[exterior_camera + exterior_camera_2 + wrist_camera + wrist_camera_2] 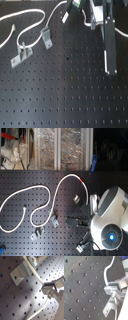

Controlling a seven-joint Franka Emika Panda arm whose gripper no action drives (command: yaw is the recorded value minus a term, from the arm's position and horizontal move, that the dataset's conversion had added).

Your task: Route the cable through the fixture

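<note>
The white cable (44, 189) lies in loops on the black perforated board, with a red tape band (80, 178) near its far end; it also shows in the first exterior view (30, 27). Small metal fixture brackets stand on the board (46, 36) (21, 54), and they show in the second exterior view too (55, 219) (76, 199). My gripper (49, 290) is low over the board and shut on the cable (33, 273), just past one bracket (18, 272). In the second wrist view the cable (107, 273) leads into the gripper (112, 291).
The arm's body (110, 223) fills the second exterior view's lower right and hides part of the cable. A tall link (107, 45) stands at the first exterior view's right. Clear bins (60, 148) and clutter sit beyond the board.
</note>
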